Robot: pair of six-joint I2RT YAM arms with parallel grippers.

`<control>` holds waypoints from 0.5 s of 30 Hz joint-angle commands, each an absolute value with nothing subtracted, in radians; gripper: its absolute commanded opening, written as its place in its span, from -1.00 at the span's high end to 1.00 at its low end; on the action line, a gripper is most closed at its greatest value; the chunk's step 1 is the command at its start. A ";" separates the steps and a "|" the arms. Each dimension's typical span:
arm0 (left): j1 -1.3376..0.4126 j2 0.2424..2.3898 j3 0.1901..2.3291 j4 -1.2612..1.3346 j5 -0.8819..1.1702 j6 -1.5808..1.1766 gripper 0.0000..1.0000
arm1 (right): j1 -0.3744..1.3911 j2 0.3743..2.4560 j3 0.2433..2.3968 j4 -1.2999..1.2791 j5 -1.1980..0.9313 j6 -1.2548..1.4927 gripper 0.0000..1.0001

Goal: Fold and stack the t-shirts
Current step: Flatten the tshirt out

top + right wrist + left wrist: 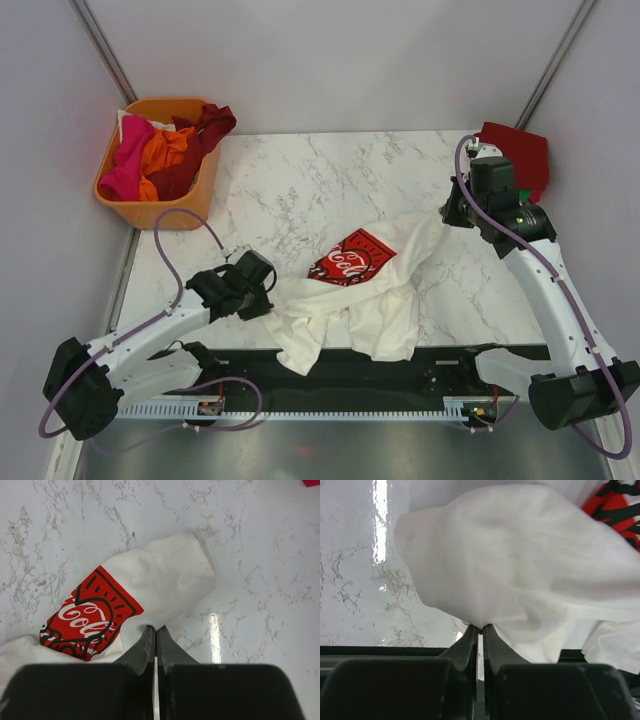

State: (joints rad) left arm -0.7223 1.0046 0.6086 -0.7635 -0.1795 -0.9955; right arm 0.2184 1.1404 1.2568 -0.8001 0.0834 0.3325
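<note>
Cloth is pinched at both ends. We see the white t-shirt (375, 300) with its red Coca-Cola print lying crumpled in the middle of the marble worktop (290, 190). It is drawn out in a band between the two arms, and loose folds spill toward the near edge.

The left end effector (268, 292) sits at the shirt's left end. In the left wrist view its fingers (492, 647) are clenched on a bunched fold of the white fabric, which billows above them.

The right end effector (450, 213) is at the shirt's far right corner. In the right wrist view its fingers (167, 647) are pressed together right at the shirt's edge, where the cloth casts a shadow on the marble. We read that as a grip on the hem. The print faces up just left of those fingertips, and a white fold puffs up beyond them.

At the far left corner stands an orange basket (150, 215) holding a pink tee (125, 165), an orange tee (160, 150) and a dark red tee (195, 140). The dark red one is draped over the rim. A red t-shirt (517, 148) lies at the far right corner, behind the right arm.
</note>
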 commanded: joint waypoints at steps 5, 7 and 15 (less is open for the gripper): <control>-0.724 0.939 0.810 -0.951 -0.247 -0.934 0.96 | 0.216 1.128 1.285 -0.765 0.081 0.325 1.00; -0.723 0.930 0.862 -0.968 -0.258 -0.917 0.95 | 0.215 1.118 1.305 -0.765 0.075 0.327 1.00; -0.723 0.919 1.238 -1.094 -0.347 -0.749 0.95 | 0.215 0.987 1.500 -0.779 0.100 0.359 1.00</control>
